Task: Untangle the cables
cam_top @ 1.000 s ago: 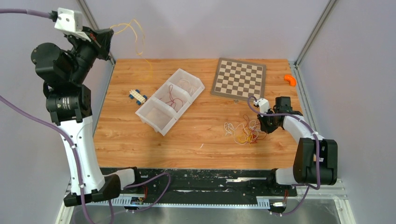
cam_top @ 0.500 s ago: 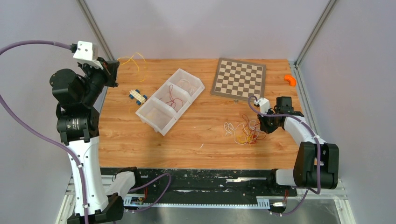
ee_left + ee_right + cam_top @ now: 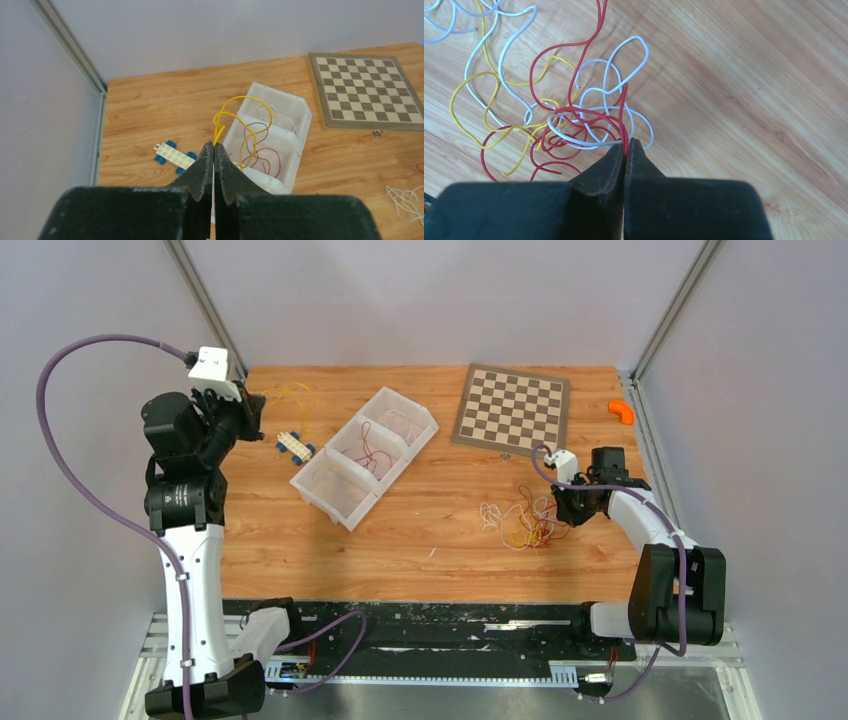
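Left gripper (image 3: 214, 146) is pressed together on one end of a yellow cable (image 3: 243, 98). In the wrist view its loops rise from the fingertips and hang in front of the bin (image 3: 301, 145). Compared with a second ago, this arm has dropped a long way. Then the gripper was raised high against the back wall with the cable dangling below it. Now it sits lower, over the far-left corner of the worktop (image 3: 450, 560), with the yellow loops near the blue-and-white block (image 3: 295, 446).

Right gripper (image 3: 625, 142) has not shifted. It is closed, pinching a red strand (image 3: 624, 107) at the right edge of the tangle (image 3: 518, 523) of red, yellow and white cables. The tangle lies on the worktop nearer than the chessboard (image 3: 511, 407) and looks unchanged.

In the bin, a red cable (image 3: 372, 455) lies in the middle compartment and a white cable (image 3: 405, 423) in the far one.
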{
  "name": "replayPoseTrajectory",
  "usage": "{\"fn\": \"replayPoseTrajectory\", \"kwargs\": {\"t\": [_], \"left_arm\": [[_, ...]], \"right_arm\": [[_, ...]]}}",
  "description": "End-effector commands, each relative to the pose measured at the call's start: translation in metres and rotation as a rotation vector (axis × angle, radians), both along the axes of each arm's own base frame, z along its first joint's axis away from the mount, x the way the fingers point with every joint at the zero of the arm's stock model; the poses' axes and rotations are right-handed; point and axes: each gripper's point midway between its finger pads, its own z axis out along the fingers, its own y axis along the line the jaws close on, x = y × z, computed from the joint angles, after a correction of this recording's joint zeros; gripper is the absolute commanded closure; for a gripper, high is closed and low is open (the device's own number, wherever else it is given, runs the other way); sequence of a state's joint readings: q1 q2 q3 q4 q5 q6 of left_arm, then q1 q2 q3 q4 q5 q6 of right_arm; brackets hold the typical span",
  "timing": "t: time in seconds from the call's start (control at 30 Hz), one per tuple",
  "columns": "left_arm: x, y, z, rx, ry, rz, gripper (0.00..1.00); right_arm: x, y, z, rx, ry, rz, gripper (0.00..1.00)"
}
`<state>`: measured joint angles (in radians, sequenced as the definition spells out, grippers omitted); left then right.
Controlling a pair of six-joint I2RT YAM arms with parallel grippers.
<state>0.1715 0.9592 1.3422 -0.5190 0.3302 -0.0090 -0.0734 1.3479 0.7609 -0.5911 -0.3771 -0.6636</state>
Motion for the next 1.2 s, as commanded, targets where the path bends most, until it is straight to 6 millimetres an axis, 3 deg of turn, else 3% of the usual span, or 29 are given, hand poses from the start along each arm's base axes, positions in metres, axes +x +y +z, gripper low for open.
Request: {"fn": "replayPoseTrajectory", "kwargs": {"t": [0.0,0.13,0.27,0.43,0.63,0.7,0.87,1.13,1.17], "left_arm": [[-0.006,-0.016,0.008,-0.009,-0.047,-0.092,1.0],[-0.001,-0.007,-0.038,0.017,0.065,-0.064,1.0],[0.001,-0.003,-0.105,0.086,0.185,-0.092,1.0],[0.006,0.005,-0.161,0.153,0.268,-0.104,1.0],[0.013,-0.002,-0.23,0.183,0.436,-0.201,1.0],[0.014,-0.007,-0.248,0.214,0.493,-0.239,1.0],[0.029,-0.026,-0.269,0.276,0.544,-0.292,1.0],[0.049,-0.035,-0.303,0.316,0.664,-0.307,1.0],[0.051,-0.036,-0.308,0.313,0.692,-0.312,0.92]], "right_arm": [[0.006,0.003,0.012,0.022,-0.042,0.002,1.0],[0.006,0.004,0.012,0.024,-0.041,0.002,1.0],[0.006,0.003,0.012,0.024,-0.039,-0.001,1.0],[0.004,0.005,0.011,0.034,-0.029,-0.005,1.0],[0.004,0.005,0.011,0.039,-0.023,-0.009,1.0],[0.005,0.007,0.012,0.045,-0.022,-0.011,1.0],[0.005,0.019,0.021,0.114,-0.013,-0.002,1.0],[0.005,0.041,0.045,0.231,-0.029,0.036,1.0],[0.005,0.043,0.047,0.242,-0.029,0.041,1.0]]}}
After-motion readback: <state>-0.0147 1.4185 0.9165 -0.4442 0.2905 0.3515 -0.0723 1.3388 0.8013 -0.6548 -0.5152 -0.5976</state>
